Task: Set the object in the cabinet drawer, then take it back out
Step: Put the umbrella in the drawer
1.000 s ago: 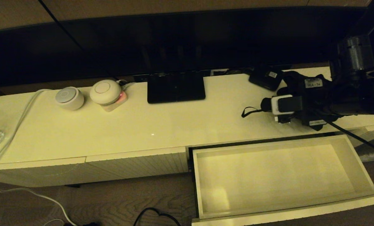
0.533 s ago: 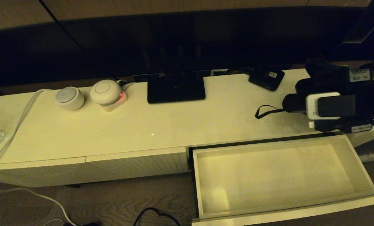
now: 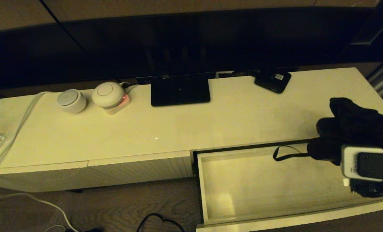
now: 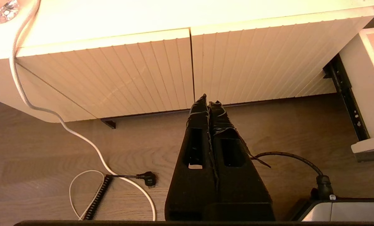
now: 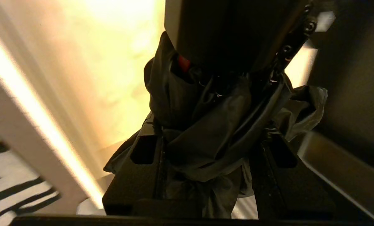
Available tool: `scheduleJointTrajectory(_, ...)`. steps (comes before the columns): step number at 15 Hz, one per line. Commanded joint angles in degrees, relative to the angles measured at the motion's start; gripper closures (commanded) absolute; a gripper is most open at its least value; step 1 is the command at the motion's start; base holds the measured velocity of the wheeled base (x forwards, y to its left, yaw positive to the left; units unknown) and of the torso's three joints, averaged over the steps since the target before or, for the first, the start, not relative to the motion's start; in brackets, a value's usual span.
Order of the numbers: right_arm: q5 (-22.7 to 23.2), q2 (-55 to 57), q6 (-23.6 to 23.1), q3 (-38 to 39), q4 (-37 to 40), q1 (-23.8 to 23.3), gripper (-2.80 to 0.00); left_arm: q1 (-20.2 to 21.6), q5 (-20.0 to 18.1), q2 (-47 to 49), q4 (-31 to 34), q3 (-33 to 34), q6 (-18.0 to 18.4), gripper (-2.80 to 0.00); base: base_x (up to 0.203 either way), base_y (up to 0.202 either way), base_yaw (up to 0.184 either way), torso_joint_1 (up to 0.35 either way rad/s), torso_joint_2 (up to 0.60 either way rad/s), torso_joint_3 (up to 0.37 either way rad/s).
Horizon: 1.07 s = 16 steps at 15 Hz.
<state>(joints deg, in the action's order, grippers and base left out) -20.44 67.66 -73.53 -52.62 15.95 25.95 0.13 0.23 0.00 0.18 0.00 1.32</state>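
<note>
In the head view, the right gripper [image 3: 360, 162] holds the black compact umbrella with loose bunched fabric [image 3: 352, 129] above the far right corner of the wide shallow cream-white drawer [image 3: 207, 193], which stands pulled open and bare inside. The umbrella's short handle points left and its thin wrist loop [image 3: 283, 154] hangs over the drawer's back edge. The step in hand looks like the lowering into the drawer; to do it well, the arm would do best to bring the bundle nearer and a little left, so that fabric and loop clear the back wall and right side, and to let go only once it rests on the drawer floor (the cloth is slack and may snag a finger). The glossy cream cabinet top [image 3: 165, 129] carries two small round white devices [image 3: 71, 100], a flat dark stand [image 3: 180, 90], a small flat black box with a white label [image 3: 273, 80] and a white cable [image 3: 14, 138]; a dark screen fills the wall behind.

The left wrist view shows the left gripper [image 4: 208, 102] parked low before the ribbed cream panels [image 4: 143, 72], its fingers pressed together on nothing, above a wood-grain floor [image 4: 48, 150].

The right wrist view shows the right gripper's fingers [image 5: 143, 157] clenched on the bunched black fabric, the pale drawer interior beneath.
</note>
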Motion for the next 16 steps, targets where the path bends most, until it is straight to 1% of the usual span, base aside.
scheduleJointTrajectory(1, 0.0, 1.4, -0.2, 6.2, -4.2, -0.3, 0.00, 0.0, 0.0, 0.0, 0.0, 0.2, 0.0, 0.00, 0.000, 0.000, 0.000, 0.000, 0.00, 0.000)
scheduleJointTrajectory(3, 0.3, 4.8, -0.1, 10.3, -11.4, -0.4, 0.00, 0.0, 0.0, 0.0, 0.0, 0.2, 0.0, 0.00, 0.000, 0.000, 0.000, 0.000, 0.00, 0.000)
scheduleJointTrajectory(5, 0.5, 8.8, 0.0, 14.5, -19.9, -1.6, 0.00, 0.0, 0.0, 0.0, 0.0, 0.2, 0.0, 0.00, 0.000, 0.000, 0.000, 0.000, 0.00, 0.000)
scheduleJointTrajectory(6, 0.7, 11.1, 0.0, 15.6, -22.9, -2.2, 0.00, 0.0, 0.0, 0.0, 0.0, 0.2, 0.0, 0.00, 0.000, 0.000, 0.000, 0.000, 0.00, 0.000)
scheduleJointTrajectory(7, 1.0, 13.4, 0.4, 16.4, -25.1, -2.6, 0.00, 0.0, 0.0, 0.0, 0.0, 0.2, 0.0, 0.00, 0.000, 0.000, 0.000, 0.000, 0.00, 0.000)
scheduleJointTrajectory(10, 3.5, 19.9, 4.8, 17.3, -29.0, -2.7, 0.00, 0.0, 0.0, 0.0, 0.0, 0.2, 0.0, 0.00, 0.000, 0.000, 0.000, 0.000, 0.00, 0.000)
scheduleJointTrajectory(13, 5.3, 25.5, 5.5, 18.7, -38.3, -2.9, 0.00, 0.0, 0.0, 0.0, 0.0, 0.2, 0.0, 0.00, 0.000, 0.000, 0.000, 0.000, 0.00, 0.000)
scheduleJointTrajectory(16, 5.2, 28.6, 5.1, 18.6, -39.8, -5.3, 0.00, 0.0, 0.0, 0.0, 0.0, 0.2, 0.0, 0.00, 0.000, 0.000, 0.000, 0.000, 0.00, 0.000)
